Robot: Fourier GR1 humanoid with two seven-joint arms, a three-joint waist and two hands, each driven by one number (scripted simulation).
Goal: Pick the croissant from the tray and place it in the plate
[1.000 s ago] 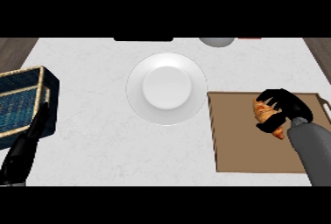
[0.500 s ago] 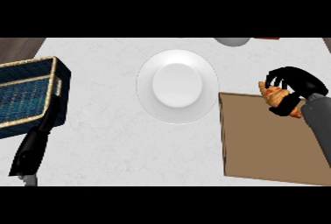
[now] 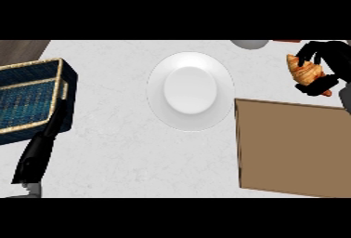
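Right hand (image 3: 328, 60) curled round the flaky golden croissant (image 3: 306, 70); smooth round white plate (image 3: 191, 90) lay leftward, flat brown tray (image 3: 295, 148) below.

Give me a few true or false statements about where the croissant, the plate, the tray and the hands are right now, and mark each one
1. The right hand is curled round the croissant. True.
2. The croissant lies on the plate. False: it is held up at the view's right, apart from the plate.
3. The tray has nothing on its visible surface. True.
4. The basket sits right of the plate. False: it is at the view's left.
5. The left hand holds the plate. False: it is low at the view's left, away from it.
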